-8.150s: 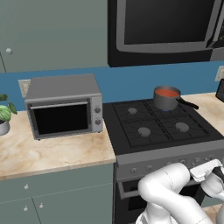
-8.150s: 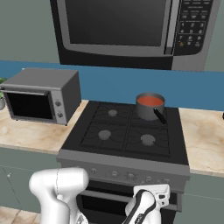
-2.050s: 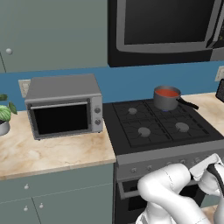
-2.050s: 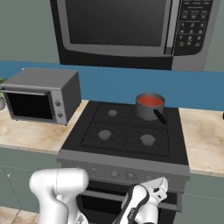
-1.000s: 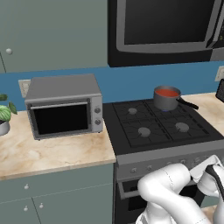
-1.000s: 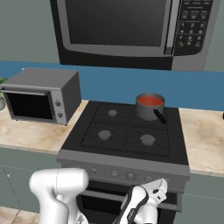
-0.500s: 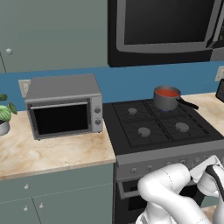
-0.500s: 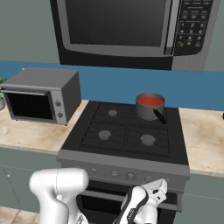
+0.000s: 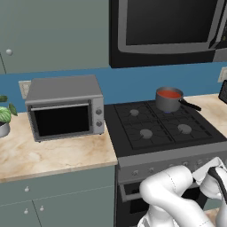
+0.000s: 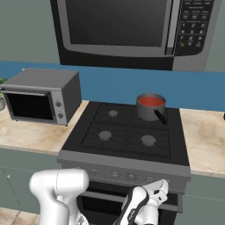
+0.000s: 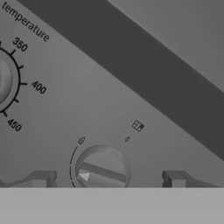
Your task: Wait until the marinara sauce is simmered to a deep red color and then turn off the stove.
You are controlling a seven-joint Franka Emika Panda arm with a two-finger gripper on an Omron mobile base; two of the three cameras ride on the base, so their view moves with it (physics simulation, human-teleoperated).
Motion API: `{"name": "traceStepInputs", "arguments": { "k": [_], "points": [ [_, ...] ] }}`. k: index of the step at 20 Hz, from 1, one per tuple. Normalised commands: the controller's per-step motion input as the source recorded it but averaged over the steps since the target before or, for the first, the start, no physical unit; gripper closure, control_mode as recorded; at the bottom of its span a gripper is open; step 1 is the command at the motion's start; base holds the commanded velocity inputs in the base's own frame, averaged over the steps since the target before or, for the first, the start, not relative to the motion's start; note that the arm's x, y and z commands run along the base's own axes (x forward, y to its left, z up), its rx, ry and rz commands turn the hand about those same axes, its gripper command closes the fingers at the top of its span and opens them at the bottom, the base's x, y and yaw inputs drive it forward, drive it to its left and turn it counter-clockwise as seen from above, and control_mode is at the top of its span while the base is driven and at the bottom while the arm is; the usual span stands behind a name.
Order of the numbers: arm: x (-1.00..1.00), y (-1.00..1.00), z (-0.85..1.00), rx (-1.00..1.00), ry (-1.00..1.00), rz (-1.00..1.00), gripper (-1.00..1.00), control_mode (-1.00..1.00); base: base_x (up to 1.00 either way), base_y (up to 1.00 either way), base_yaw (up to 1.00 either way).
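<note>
Sauce (image 9: 169, 94) reads red; pincer (image 11: 107, 179) open astride burner knob (image 11: 103, 168) on stove (image 10: 132, 132), turn-off not yet done.

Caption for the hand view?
Open fingers flank a burner knob on the stove front panel.

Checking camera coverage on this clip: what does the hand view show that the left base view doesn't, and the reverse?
Hand view: a burner knob close up between the gripper's spread fingertips, plus a temperature dial with its numbers. Left base view: the marinara sauce in its saucepan on the back right burner, the toaster oven, the microwave and a plant. Both show the stove's grey front panel, where the arm works.
</note>
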Motion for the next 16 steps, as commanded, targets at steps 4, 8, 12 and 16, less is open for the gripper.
{"name": "traceStepInputs", "arguments": {
  "k": [4, 8, 12, 16],
  "points": [
    [0.13, 0.07, 0.00, 0.00, 0.00, 0.00, -1.00, -1.00, 0.00, 0.00, 0.00],
    [0.13, 0.12, 0.00, 0.00, 0.00, 0.00, -1.00, -1.00, 0.00, 0.00, 0.00],
    [0.09, 0.14, 0.00, 0.00, 0.00, 0.00, -1.00, -1.00, 0.00, 0.00, 0.00],
    [0.07, 0.11, 0.00, 0.00, 0.00, 0.00, 1.00, -1.00, 0.00, 0.00, 0.00]
  ]
}}
